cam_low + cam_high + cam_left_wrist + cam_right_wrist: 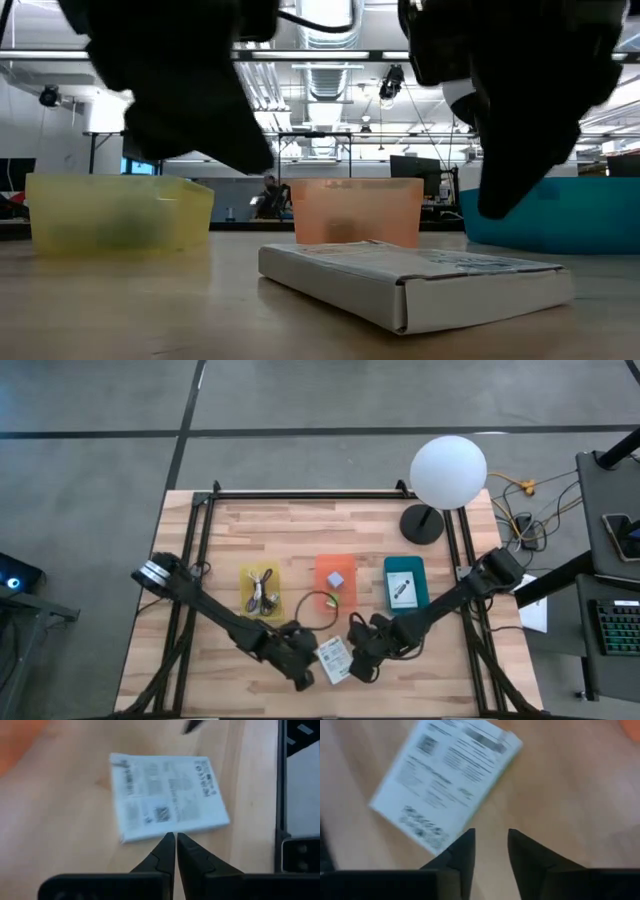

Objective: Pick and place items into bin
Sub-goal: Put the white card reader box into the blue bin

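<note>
A flat white printed packet [333, 658] [420, 275] lies flat on the wooden table near its front edge. My left gripper [308, 678] [175, 839] is shut, its tips just short of the packet's near-left edge [150, 832]. My right gripper [358, 665] [491, 836] hovers at the packet's right side with a narrow gap between its fingers and nothing in it. In the low view both grippers [200, 110] [520, 150] hang above the packet, clear of it. Behind stand a yellow bin [260, 590], an orange bin [335, 582] and a teal bin [405, 582].
The yellow bin holds a coiled cable [262, 596], the orange bin a lavender cube [337, 578], and the teal bin a white flat item [402, 590]. A thin black cable loop [318, 605] lies in front of the orange bin. A white globe lamp [448, 470] stands at the back right.
</note>
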